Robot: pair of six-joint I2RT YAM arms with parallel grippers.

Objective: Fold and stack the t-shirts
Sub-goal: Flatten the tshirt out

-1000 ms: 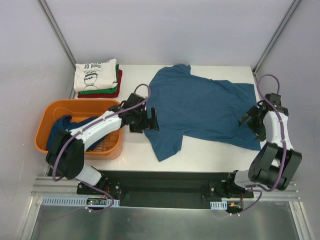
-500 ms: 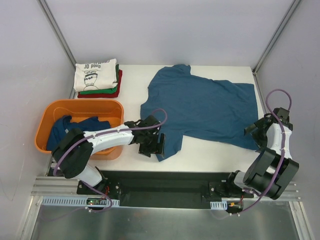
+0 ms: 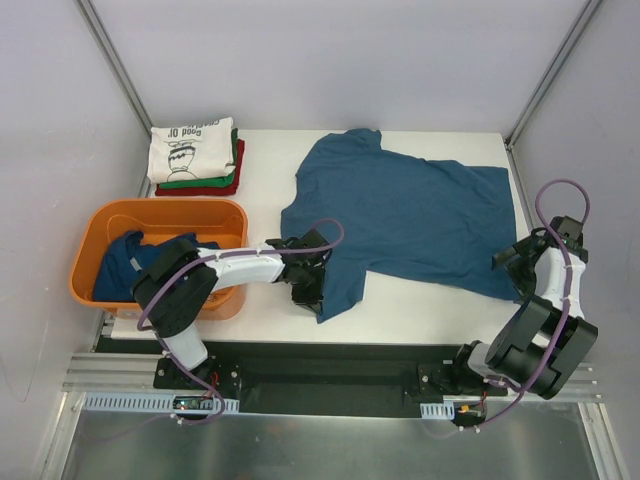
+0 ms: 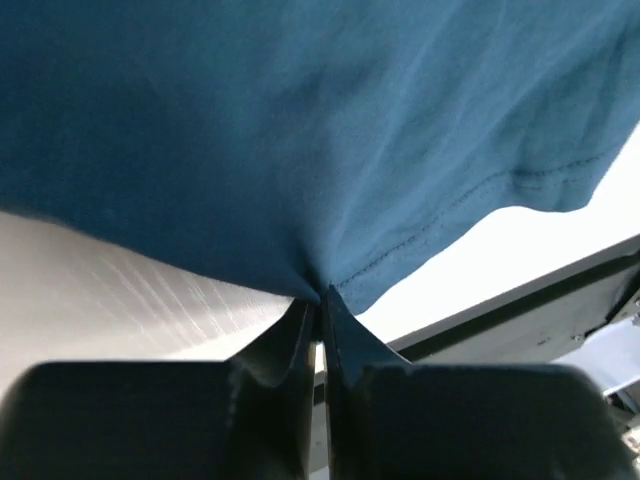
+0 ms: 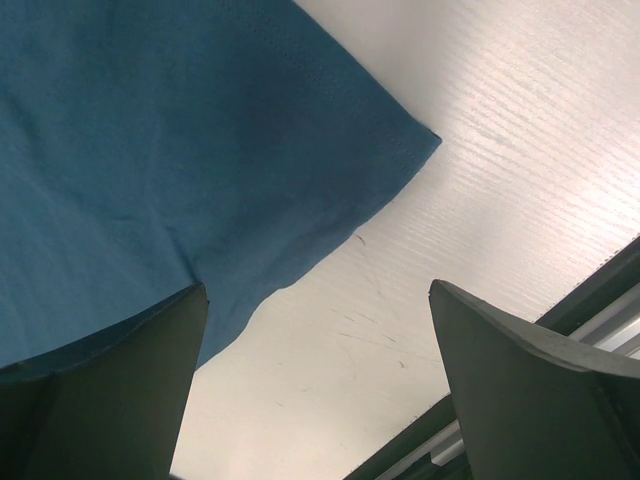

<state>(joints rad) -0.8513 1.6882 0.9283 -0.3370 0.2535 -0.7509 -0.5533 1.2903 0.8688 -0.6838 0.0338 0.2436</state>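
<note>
Spread blue t-shirt [image 3: 400, 215] flat on white table [image 3: 420, 305], centre to right

Left gripper [image 4: 320, 297] pressed together on shirt's near-left edge, hem pinched between fingertips, cloth puckered there

Right gripper [image 5: 315, 290] spread wide, low over shirt's near-right corner, holding nothing

Folded stack [image 3: 197, 155] at far-left table corner: cream printed shirt on top, green and red beneath

Second blue t-shirt [image 3: 130, 262] crumpled inside orange tub [image 3: 90, 230], at left, nearer than stack
</note>
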